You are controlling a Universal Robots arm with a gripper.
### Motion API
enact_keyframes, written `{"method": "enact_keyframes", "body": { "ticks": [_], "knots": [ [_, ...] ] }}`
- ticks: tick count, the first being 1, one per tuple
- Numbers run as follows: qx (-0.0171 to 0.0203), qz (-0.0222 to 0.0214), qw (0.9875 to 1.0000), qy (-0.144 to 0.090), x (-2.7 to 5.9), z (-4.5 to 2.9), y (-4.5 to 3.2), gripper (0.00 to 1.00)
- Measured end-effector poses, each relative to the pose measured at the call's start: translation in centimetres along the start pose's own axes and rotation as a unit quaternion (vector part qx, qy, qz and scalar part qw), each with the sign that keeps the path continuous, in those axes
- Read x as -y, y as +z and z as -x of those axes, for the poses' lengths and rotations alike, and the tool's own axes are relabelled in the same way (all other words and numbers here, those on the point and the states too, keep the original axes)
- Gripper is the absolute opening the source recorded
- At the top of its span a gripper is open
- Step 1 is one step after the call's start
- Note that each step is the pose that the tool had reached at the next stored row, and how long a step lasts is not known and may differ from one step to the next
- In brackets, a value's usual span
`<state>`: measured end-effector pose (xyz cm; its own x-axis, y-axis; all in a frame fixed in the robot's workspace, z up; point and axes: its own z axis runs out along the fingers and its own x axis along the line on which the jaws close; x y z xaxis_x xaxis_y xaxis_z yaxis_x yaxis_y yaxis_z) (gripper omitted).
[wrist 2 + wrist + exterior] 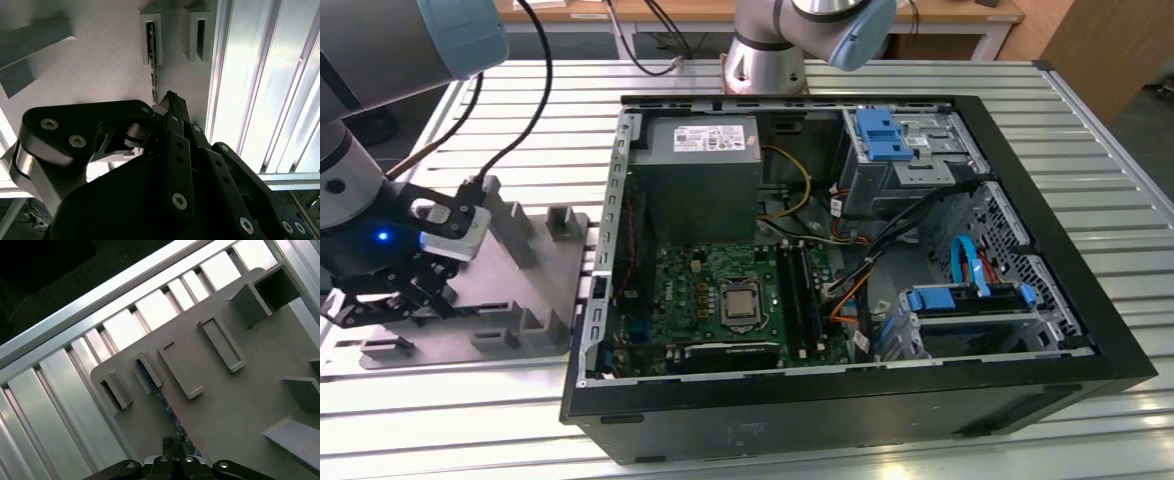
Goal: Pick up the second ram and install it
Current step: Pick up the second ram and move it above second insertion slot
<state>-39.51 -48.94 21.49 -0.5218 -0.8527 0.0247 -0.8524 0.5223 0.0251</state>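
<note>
The gripper (167, 100) looks like black metal with a smooth, satin finish, and its small screws (179, 201) are shiny steel. The second ram (167, 412) is a dark blue-green circuit board with a slight gloss. The grey plate (100, 60) looks like matt, finely grainy plastic, and the table (280, 75) is bright ribbed aluminium, smooth and reflecting.

From my console the arm (767, 60) is silver-grey tubing with pale blue joint caps (861, 35), a black cable (548, 80) running behind the tool, a small blue light (380, 237) just above the gripper (169, 100), and black linkage bars (175, 150) studded with silver screws (179, 201).
</note>
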Motion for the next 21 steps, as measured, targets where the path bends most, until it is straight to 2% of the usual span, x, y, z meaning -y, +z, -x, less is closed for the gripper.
{"method": "enact_keyframes", "body": {
  "ticks": [5,8,10,14,18,21],
  "knots": [
    [-0.0010,-0.0010,0.9990,-0.045,0.00,0.00,0.00,0.10],
    [-0.0017,-0.0017,0.9974,-0.072,0.00,0.00,0.01,0.10],
    [-0.0021,-0.0021,0.9959,-0.090,0.00,0.00,0.02,0.10],
    [-0.0031,-0.0030,0.9920,-0.126,0.00,0.00,0.03,0.10],
    [-0.0033,-0.0036,0.9869,-0.161,0.00,0.00,0.04,0.10],
    [-0.0031,-0.0039,0.9825,-0.186,0.00,0.00,0.05,0.10]
  ]
}}
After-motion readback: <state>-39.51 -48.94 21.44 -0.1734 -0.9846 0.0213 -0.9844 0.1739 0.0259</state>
